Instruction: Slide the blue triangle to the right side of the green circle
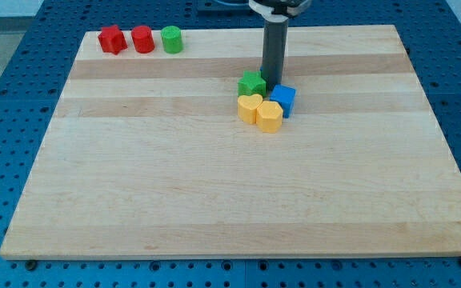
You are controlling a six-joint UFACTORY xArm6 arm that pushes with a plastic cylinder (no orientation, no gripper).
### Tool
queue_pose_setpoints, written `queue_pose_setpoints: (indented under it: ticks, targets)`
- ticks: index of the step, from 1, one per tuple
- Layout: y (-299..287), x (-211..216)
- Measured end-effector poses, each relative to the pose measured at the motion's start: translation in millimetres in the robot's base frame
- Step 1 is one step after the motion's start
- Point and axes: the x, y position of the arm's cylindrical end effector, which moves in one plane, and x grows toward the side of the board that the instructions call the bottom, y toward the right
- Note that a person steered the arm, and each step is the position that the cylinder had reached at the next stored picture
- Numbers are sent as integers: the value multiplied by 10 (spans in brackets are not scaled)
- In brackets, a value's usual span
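The near half of the wooden board [230, 208] is bare. Going back from there, a tight cluster sits a little right of centre: two yellow blocks, a rounded one [269, 117] at the front and a heart-like one [249, 107] just left of it, touching each other. Behind them sit a blue block [284, 99] on the view's right and a green star [252, 83] on the left. My tip [272, 85] comes down between those two, right against the star's right side and just behind the blue block's upper left corner. It is a plain rod with nothing to open or close, and it holds nothing; it can only push. The blue block looks more like a cube from here, though its shape is hard to tell at this angle, and a sliver of another blue piece shows behind my rod, so I take that one as the task's blue triangle. At the far left edge stand a red star [112, 39], a red cylinder [142, 38] and the green circle [172, 38], in a row. The goal spot is just right of that circle, well apart from the blue block. To do this well, I judge the tip, already at the triangle's front, should push it back and then left, steering clear of the star.
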Motion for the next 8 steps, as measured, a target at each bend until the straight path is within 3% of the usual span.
queue_pose_setpoints:
  ticks: [5,8]
  targets:
    - [209,-534]
    - [-5,-951]
